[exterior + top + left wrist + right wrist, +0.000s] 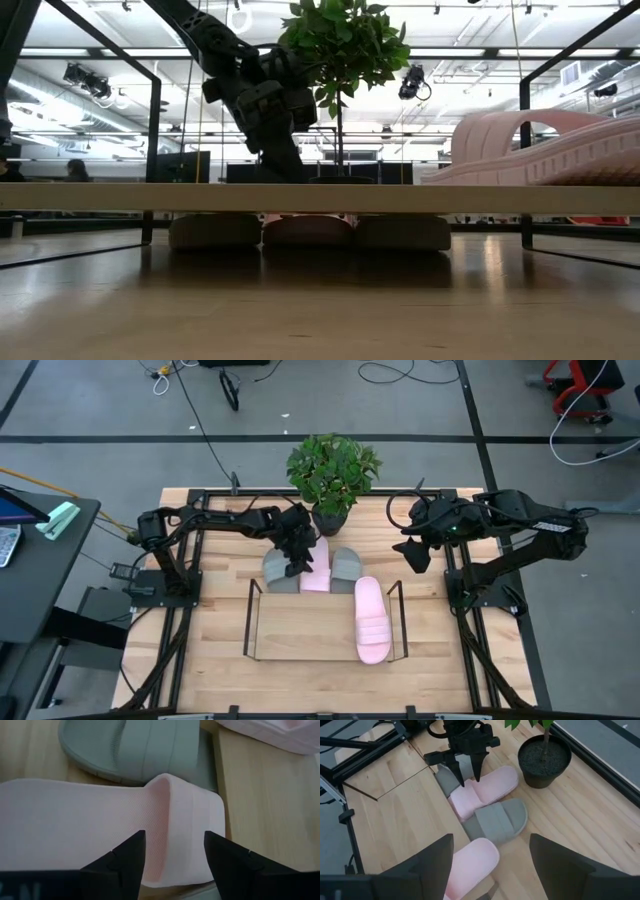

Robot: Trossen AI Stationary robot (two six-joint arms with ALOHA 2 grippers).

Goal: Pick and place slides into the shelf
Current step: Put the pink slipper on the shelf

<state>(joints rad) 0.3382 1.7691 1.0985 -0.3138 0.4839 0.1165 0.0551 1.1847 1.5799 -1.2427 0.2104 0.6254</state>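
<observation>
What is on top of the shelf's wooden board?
One pink slide lies on the shelf board's right end; the rest is bare. The table beneath the board is bare.

Grey slides (280, 570) flank a second pink slide (316, 575); potted plant (332, 475) crowds behind.

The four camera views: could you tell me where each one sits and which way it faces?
High view: overhead, looking down; both arms, shelf.
Low view: table height, facing the room; left arm above three slides.
Left wrist view: over the second pink slide, open left gripper astride its strap.
Right wrist view: faces the left arm; open right gripper.
All share that pink slide.
</observation>
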